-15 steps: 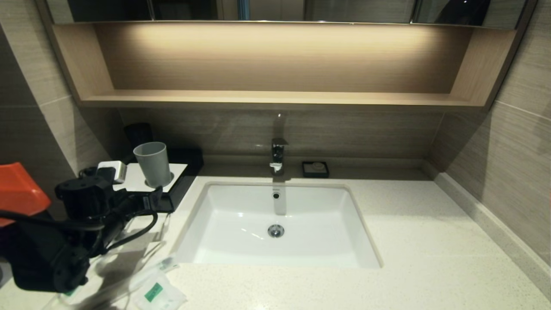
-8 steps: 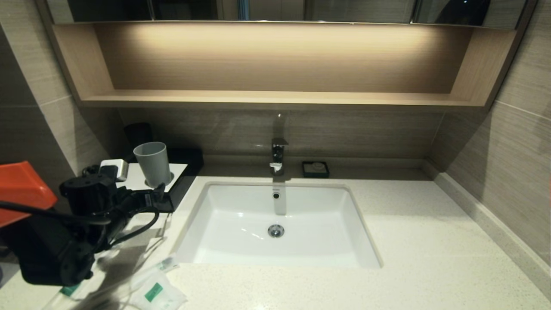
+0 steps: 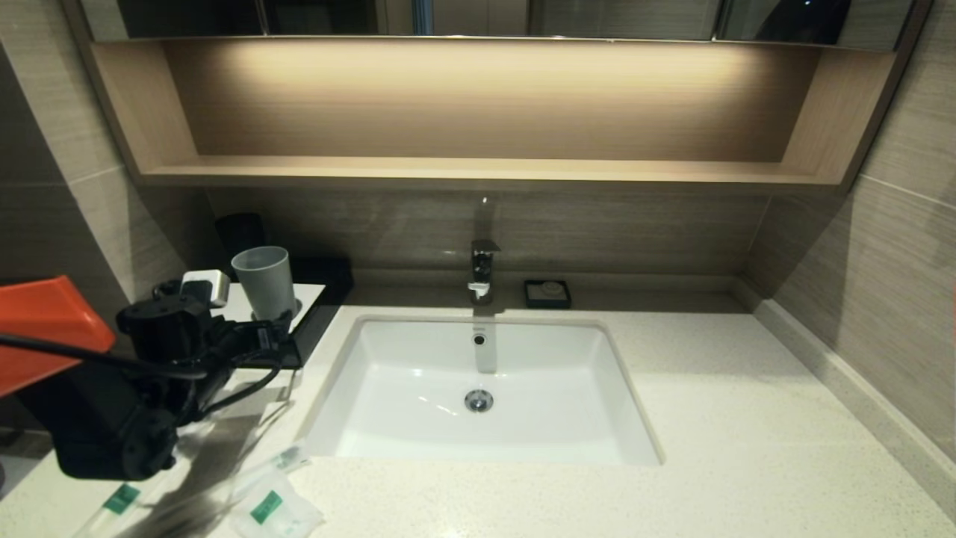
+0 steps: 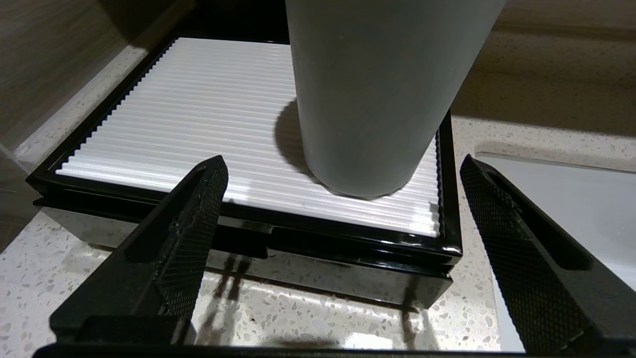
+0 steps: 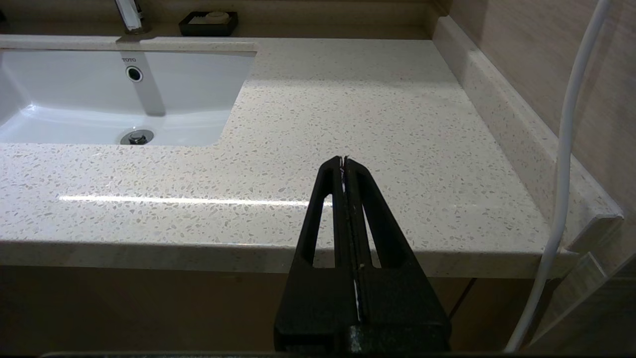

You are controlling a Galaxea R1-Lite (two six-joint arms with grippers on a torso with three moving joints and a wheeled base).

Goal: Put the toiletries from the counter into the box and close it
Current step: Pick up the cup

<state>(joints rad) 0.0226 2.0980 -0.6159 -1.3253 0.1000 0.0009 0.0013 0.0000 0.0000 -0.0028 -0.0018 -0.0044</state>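
Note:
The black box (image 3: 320, 317) with its white top panel (image 4: 198, 119) stands at the counter's (image 3: 747, 448) back left, left of the sink. Its glossy drawer front (image 4: 323, 281) looks closed. My left gripper (image 3: 278, 332) is open and empty, level with the drawer front; in the left wrist view (image 4: 343, 166) its fingers span the box's right half without touching. The white sachet (image 3: 272, 509) and two clear-wrapped sticks (image 3: 119, 499) (image 3: 287, 457) lie at the counter's front left. My right gripper (image 5: 344, 160) is shut and empty over the counter's front right edge.
A grey cup (image 3: 265, 282) stands on the box's panel, close above the left gripper. The white sink basin (image 3: 418, 373), faucet (image 3: 482, 269) and a small black soap dish (image 3: 547, 293) are to the right. A wooden shelf (image 3: 478, 170) hangs above.
My left arm has moved slightly toward the box's front. The green-labelled stick at the front left, earlier half under the arm, now shows.

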